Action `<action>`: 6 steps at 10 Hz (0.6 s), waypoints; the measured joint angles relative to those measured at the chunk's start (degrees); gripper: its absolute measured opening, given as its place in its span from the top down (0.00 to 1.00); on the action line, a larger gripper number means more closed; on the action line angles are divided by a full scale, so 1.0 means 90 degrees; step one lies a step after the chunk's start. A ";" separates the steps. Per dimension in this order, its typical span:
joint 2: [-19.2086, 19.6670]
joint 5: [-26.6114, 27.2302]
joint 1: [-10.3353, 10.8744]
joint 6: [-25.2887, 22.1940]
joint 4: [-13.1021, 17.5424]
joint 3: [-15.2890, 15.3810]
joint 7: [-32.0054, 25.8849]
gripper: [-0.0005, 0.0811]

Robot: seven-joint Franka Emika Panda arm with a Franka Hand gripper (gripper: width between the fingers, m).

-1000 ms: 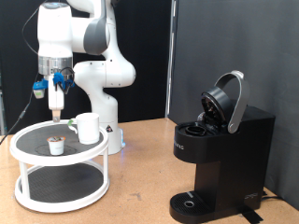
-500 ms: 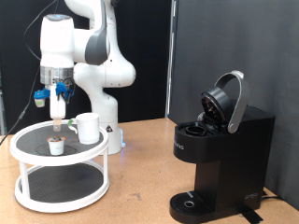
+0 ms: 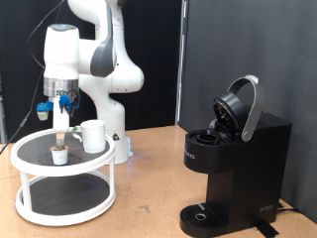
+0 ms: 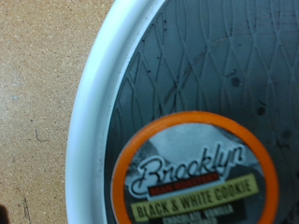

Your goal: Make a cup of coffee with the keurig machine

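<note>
Exterior view: gripper hanging directly over coffee pod on white two-tier stand, finger gap impossible to judge | white cup sitting beside pod | black keurig machine standing lid-up, probably awaiting pod | Wrist view: orange-rimmed foil pod lid showing on dark mesh shelf.

You are getting an evenly lit, fairly bright exterior view; light is coming from above, and the stand is casting only a soft shadow on the table. The keurig machine is blending into the dark backdrop, with faint glints showing on its lid. The picture is looking slightly soft and coarse. In the wrist view, the pod is showing in the lower middle of the frame at close range, its lettering blurring slightly, without glare.
</note>
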 joint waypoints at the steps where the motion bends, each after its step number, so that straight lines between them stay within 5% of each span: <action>1: 0.0076 -0.0029 -0.0002 0.0142 -0.0046 0.0001 0.0037 0.09; 6: 0.0285 -0.0175 -0.0005 0.0479 -0.0230 0.0001 0.0061 0.09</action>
